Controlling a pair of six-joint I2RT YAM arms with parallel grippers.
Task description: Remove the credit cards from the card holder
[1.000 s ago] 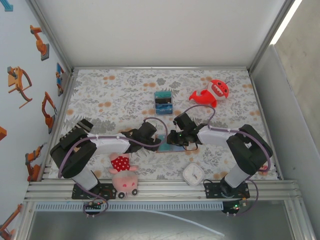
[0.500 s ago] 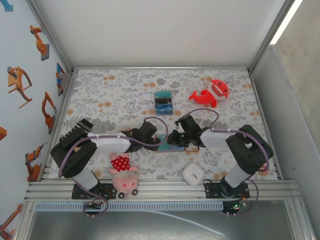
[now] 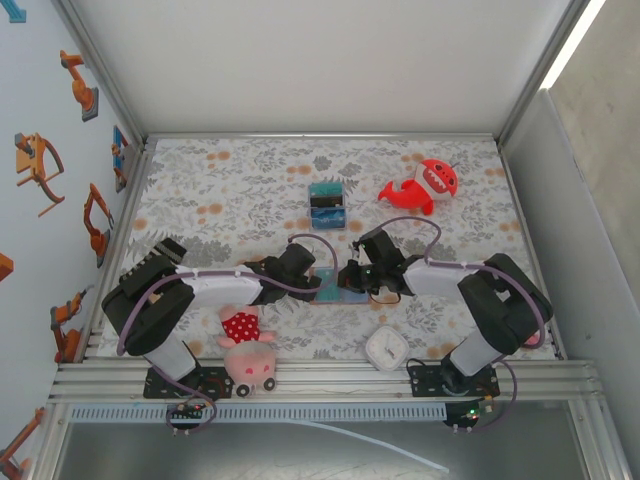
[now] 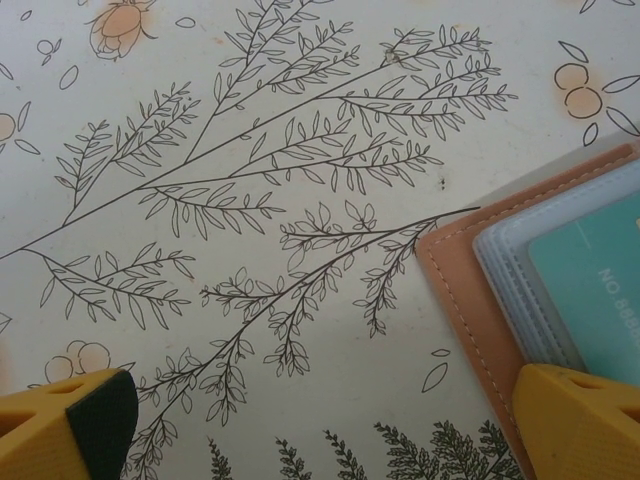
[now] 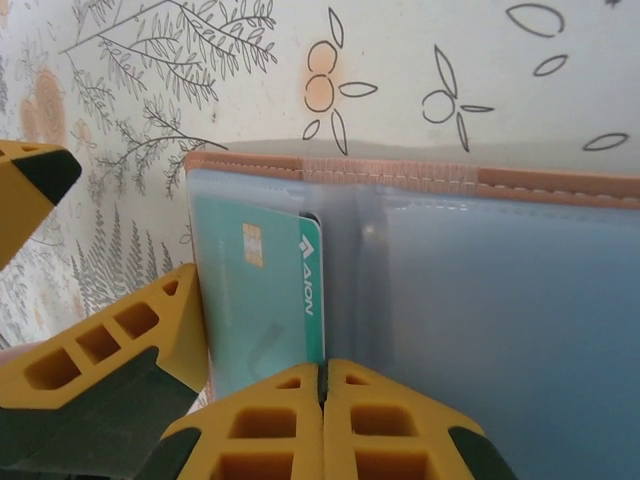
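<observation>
We find the card holder [image 5: 420, 180] open flat on the counter [image 4: 250, 100], near-centre, with a teal credit card [image 5: 255, 290] sleeved in its left half. The right tool [image 5: 322, 400] is pinched shut at the card's edge (grip unconfirmed). The left tool [image 4: 325, 425] stands wide. Risk: if the sleeve is caught too, pulling drags the holder.

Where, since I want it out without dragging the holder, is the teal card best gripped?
Probably the bare logo edge of the teal card, beside the fold of the card holder: it pokes out of the clear sleeve there, other edges covered. Come from the fold side.
</observation>
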